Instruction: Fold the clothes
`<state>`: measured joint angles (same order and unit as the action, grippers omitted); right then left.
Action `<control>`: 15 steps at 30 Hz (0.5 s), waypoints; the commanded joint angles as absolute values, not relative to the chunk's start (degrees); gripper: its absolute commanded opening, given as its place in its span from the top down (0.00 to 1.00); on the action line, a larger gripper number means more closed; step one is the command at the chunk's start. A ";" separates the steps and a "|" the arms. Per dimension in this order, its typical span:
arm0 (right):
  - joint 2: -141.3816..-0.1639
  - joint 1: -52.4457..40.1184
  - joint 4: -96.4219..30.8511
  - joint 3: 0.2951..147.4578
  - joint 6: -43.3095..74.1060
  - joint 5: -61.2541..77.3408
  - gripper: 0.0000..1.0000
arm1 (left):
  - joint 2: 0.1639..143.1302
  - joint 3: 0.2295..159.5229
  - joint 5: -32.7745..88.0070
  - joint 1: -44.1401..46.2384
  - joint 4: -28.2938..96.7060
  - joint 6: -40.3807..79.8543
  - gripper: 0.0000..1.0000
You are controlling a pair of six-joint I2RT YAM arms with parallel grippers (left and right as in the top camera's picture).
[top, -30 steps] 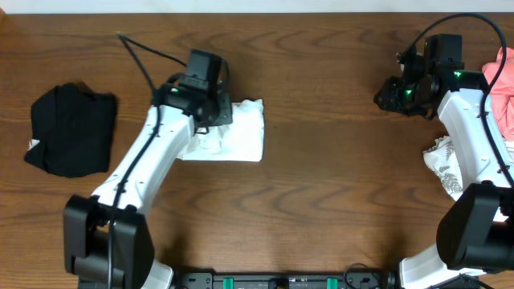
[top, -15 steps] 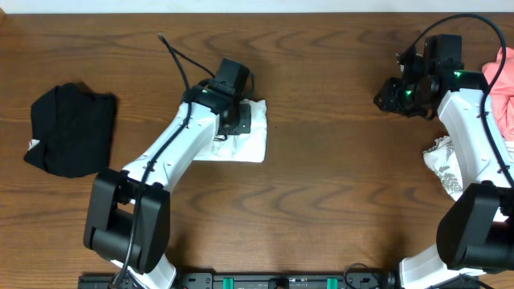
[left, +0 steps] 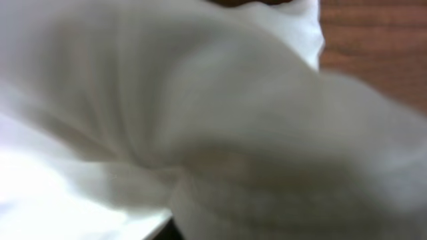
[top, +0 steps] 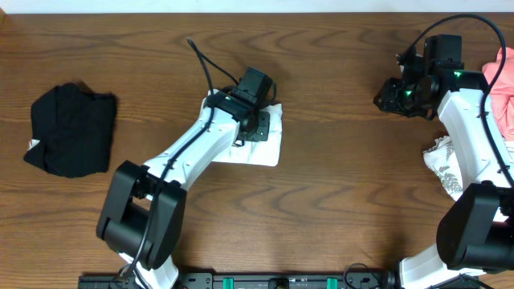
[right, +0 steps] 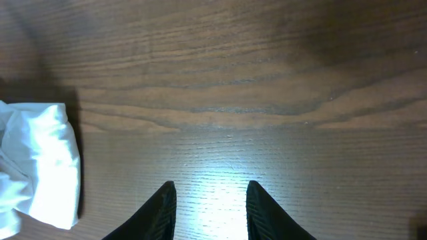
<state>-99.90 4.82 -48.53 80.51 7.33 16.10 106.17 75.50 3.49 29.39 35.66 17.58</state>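
Left gripper (top: 255,122) is above the table at the white T-shirt (top: 269,146), mid-table. The wrist view is all blurred white cloth with the jaws hidden, so I cannot tell if it is parted or pinching. The shirt lies as a rough rectangle, partly raised up to the left gripper. Right gripper (right: 209,208) is parted a moderate way with nothing held, bare wood below, far right. Black garment (top: 72,128) is bunched near the left edge, well apart. Pink garment (top: 502,80) and leaf-patterned garment (top: 442,160) lie at the right edge.
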 commanded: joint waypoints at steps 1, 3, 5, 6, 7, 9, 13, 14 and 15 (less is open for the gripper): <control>-98.48 4.95 -48.62 80.73 6.76 16.56 0.67 | 106.63 76.20 7.25 31.00 34.61 18.35 0.67; -98.48 4.71 -48.56 80.73 6.79 16.56 0.67 | 106.63 76.20 8.99 32.01 33.30 18.33 0.63; -98.48 4.56 -48.25 80.73 6.79 16.56 0.67 | 106.63 76.20 11.33 33.04 31.88 18.26 0.59; -98.48 4.45 -48.23 80.73 6.79 16.56 0.67 | 106.63 76.20 12.36 33.45 31.24 18.26 0.59; -98.48 4.34 -48.21 80.73 6.79 16.56 0.67 | 106.63 76.20 13.37 33.71 30.81 17.98 0.59; -98.48 4.25 -48.27 80.73 6.76 16.53 0.67 | 106.63 76.20 14.44 34.02 30.46 17.67 0.59; -98.48 4.03 -48.14 80.73 6.76 16.56 0.66 | 105.89 76.20 14.33 33.50 31.00 15.31 0.61; -98.54 4.03 -47.97 80.73 6.74 16.60 0.66 | 105.01 76.20 14.06 32.95 31.18 15.09 0.63; -98.56 3.95 -47.77 80.73 6.39 16.99 0.67 | 104.16 76.20 13.61 32.40 31.24 15.09 0.63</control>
<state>-99.90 4.58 -48.10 80.51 7.31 16.12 106.30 75.53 13.37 33.85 30.92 16.91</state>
